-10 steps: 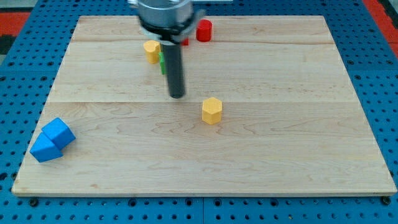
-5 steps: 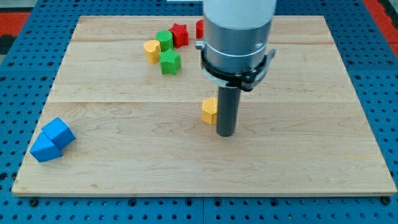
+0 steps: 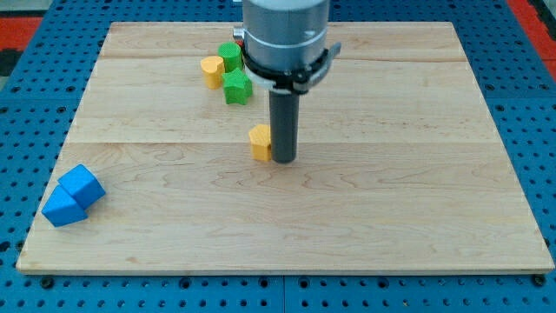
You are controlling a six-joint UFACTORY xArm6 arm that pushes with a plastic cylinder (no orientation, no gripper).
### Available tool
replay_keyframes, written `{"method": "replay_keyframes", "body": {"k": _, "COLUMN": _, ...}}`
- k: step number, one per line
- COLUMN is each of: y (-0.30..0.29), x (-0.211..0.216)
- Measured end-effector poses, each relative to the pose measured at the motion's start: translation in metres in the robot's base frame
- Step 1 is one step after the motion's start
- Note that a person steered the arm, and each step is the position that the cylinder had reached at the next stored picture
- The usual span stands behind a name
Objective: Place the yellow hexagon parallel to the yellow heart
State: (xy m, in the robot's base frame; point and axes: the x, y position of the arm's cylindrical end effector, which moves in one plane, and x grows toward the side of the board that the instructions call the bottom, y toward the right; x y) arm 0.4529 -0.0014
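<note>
The yellow hexagon [image 3: 259, 143] sits near the board's middle, a little left of centre. My tip [image 3: 283, 159] is right against the hexagon's right side, touching it. The yellow heart [image 3: 211, 69] lies at the upper left, above and to the left of the hexagon, with a gap between them. The rod's wide grey body hides the board's top middle.
A green block [image 3: 230, 55] touches the heart's upper right. A green star-like block [image 3: 236, 87] lies just right of and below the heart. Two blue blocks [image 3: 73, 195] sit together at the lower left corner. The wooden board [image 3: 417, 217] lies on a blue pegboard.
My tip swung from the hexagon's upper left to its right side and then pushed it left and slightly up. The red blocks at the top are now hidden behind the arm.
</note>
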Motion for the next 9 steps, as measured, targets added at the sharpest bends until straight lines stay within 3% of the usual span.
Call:
{"method": "replay_keyframes", "body": {"k": 1, "y": -0.023, "x": -0.018}}
{"method": "replay_keyframes", "body": {"k": 2, "y": -0.043, "x": 0.003}}
{"method": "replay_keyframes", "body": {"k": 3, "y": -0.076, "x": -0.02}}
{"method": "replay_keyframes", "body": {"k": 5, "y": -0.023, "x": -0.029}}
{"method": "replay_keyframes", "body": {"k": 7, "y": -0.015, "x": -0.1}}
{"method": "replay_keyframes", "body": {"k": 9, "y": -0.001, "x": -0.108}}
